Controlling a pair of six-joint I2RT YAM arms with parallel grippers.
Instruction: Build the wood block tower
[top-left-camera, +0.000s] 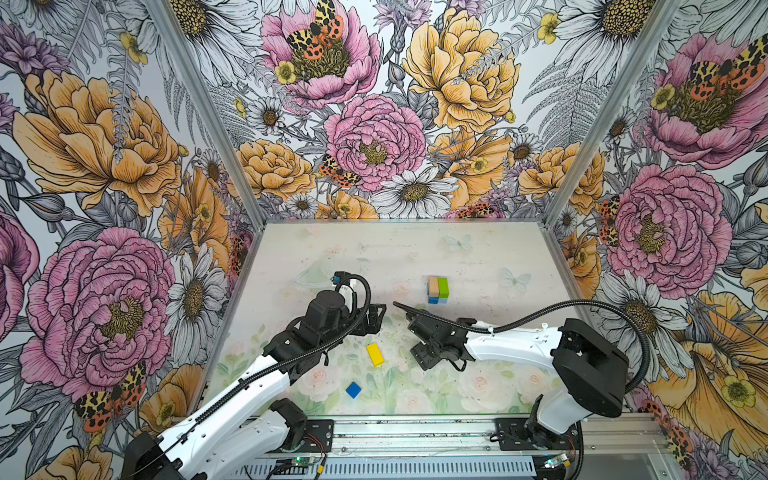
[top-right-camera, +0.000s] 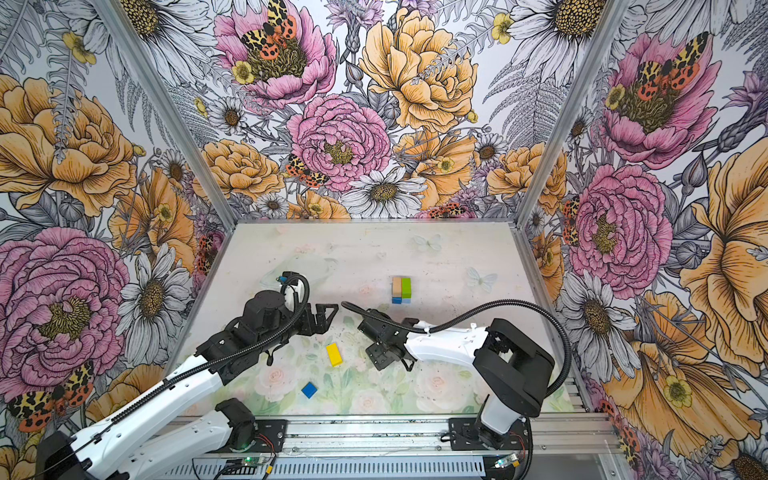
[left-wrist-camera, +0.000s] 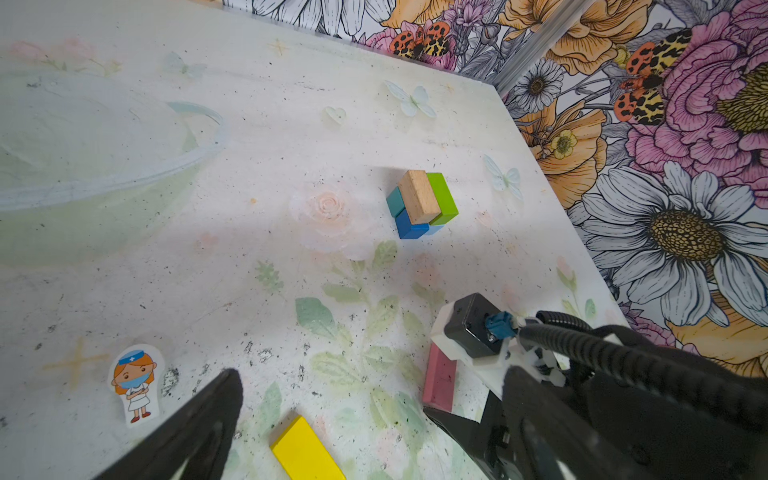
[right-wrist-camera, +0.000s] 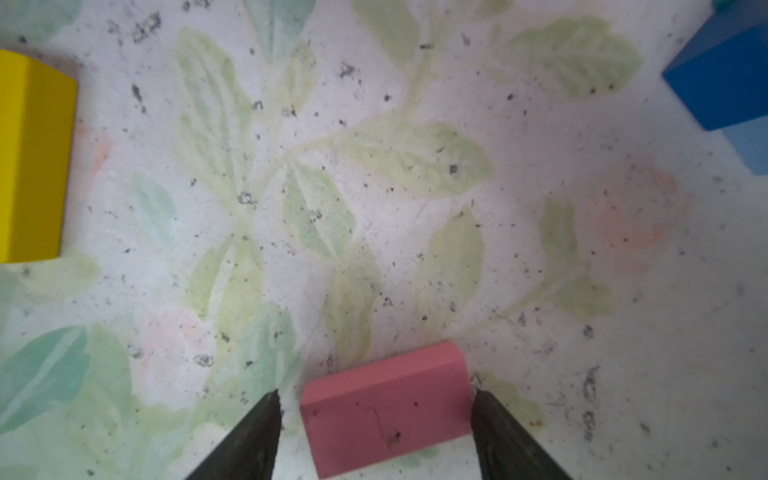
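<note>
- The wood block tower (top-left-camera: 438, 289) stands toward the back of the table (top-left-camera: 478, 257), right of centre in both top views: a tan brick (left-wrist-camera: 419, 199) and a green brick (left-wrist-camera: 442, 199) lie side by side on blue and teal base cubes (left-wrist-camera: 409, 228).
- The right gripper (right-wrist-camera: 376, 395) is low over the table, its jaws partly spread either side of a pink brick (right-wrist-camera: 386, 415). A gap shows at one finger, while the other seems to touch the brick, though blur there leaves that unsure.
- The left gripper (top-left-camera: 376, 318) hangs spread wide, holding nothing.
- A yellow brick (top-left-camera: 375, 354) lies flat near both grippers. A loose dark blue cube (top-left-camera: 353, 390) sits nearer the table's front edge.
</note>
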